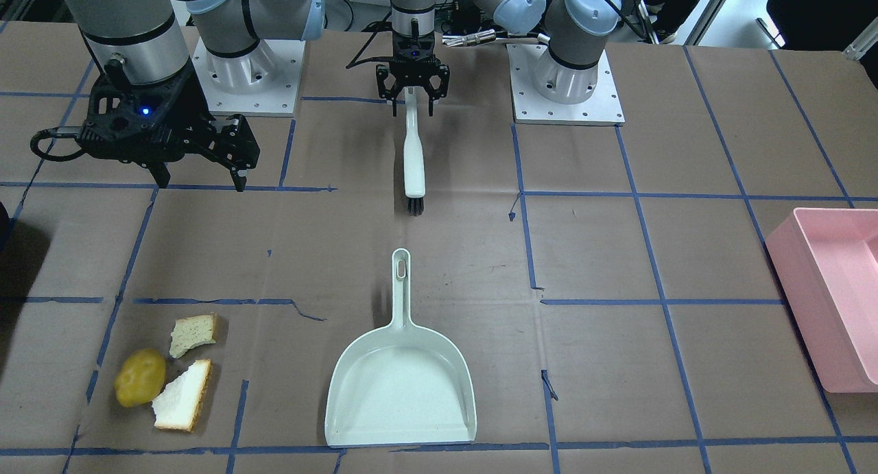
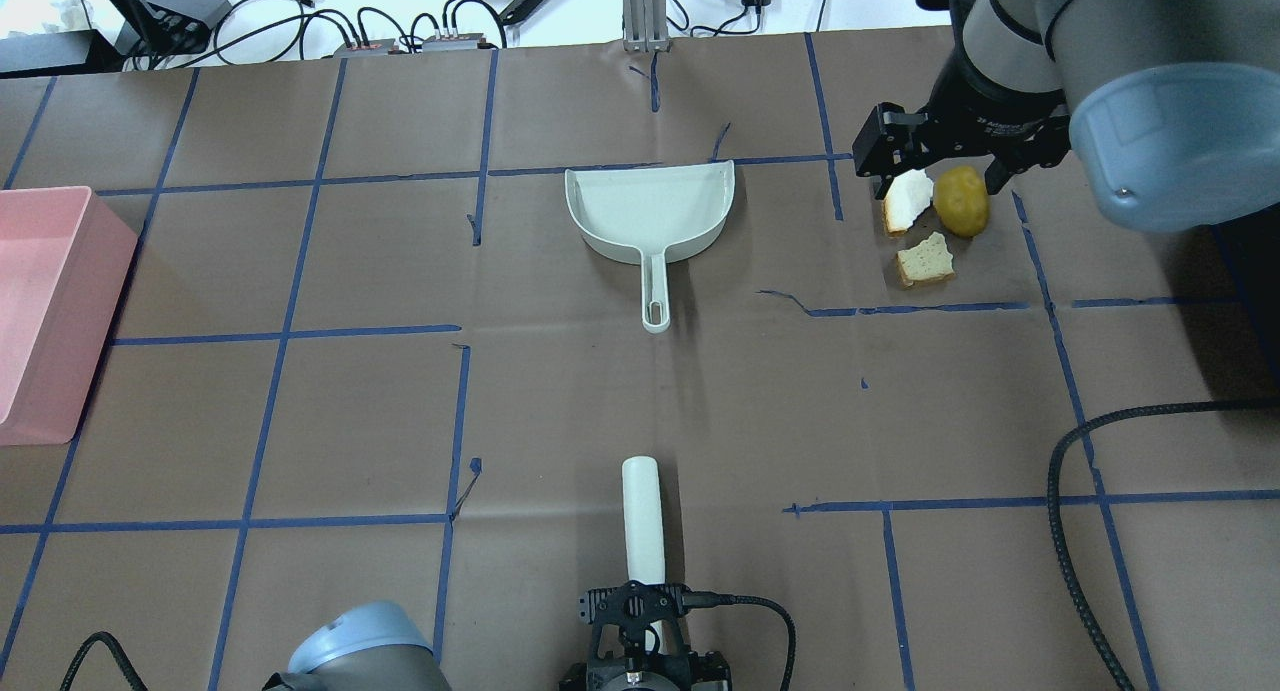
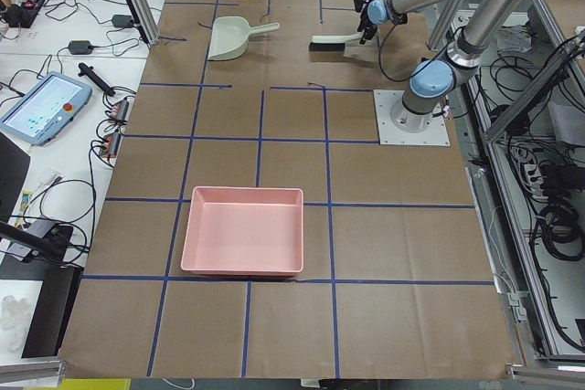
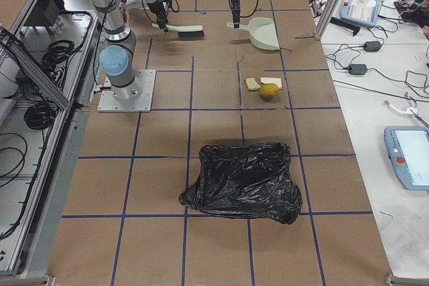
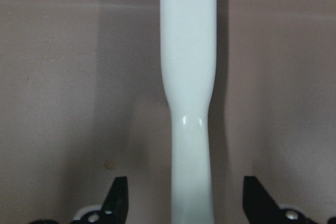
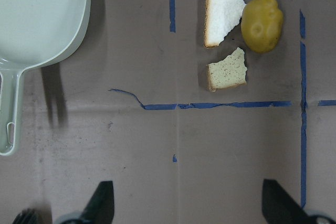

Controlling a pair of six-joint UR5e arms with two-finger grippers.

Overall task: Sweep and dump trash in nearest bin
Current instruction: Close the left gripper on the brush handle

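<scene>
Front camera steeply down across table (image 1: 617, 254), overhead opposite, two at its ends, wrist cameras close; exteriors share dustpan (image 1: 401, 385)

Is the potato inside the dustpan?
No, the potato lies beside the bread, away from the empty dustpan.

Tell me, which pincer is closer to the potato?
Right. The right pincer hangs raised on the table half with the potato; the left pincer straddles the brush handle at mid-table, farther off.
</scene>
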